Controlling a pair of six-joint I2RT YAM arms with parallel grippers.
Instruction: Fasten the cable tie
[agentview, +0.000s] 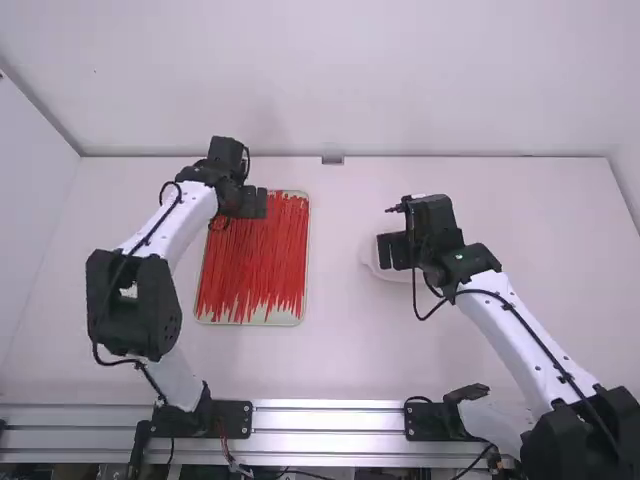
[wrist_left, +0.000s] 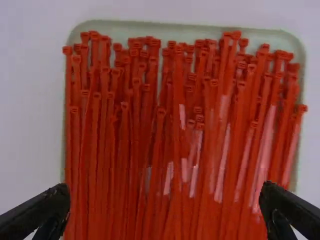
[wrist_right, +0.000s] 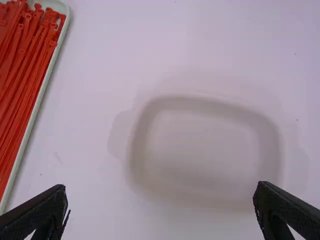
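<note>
A pale green tray (agentview: 303, 262) left of the table's middle holds a heap of red cable ties (agentview: 255, 258). My left gripper (agentview: 243, 203) hangs over the tray's far end, open, with nothing between its fingers. In the left wrist view the red cable ties (wrist_left: 180, 145) fill the tray (wrist_left: 175, 27), and the two black fingertips (wrist_left: 37, 212) stand wide apart over them. My right gripper (agentview: 398, 250) is open above a white empty dish (wrist_right: 202, 147) right of the middle. The tray's edge (wrist_right: 37, 100) and some ties (wrist_right: 20, 60) show in the right wrist view.
The white dish (agentview: 372, 262) lies a short way right of the tray. White walls close the table at the back and left. An aluminium rail (agentview: 320, 410) runs along the front edge by the arm bases.
</note>
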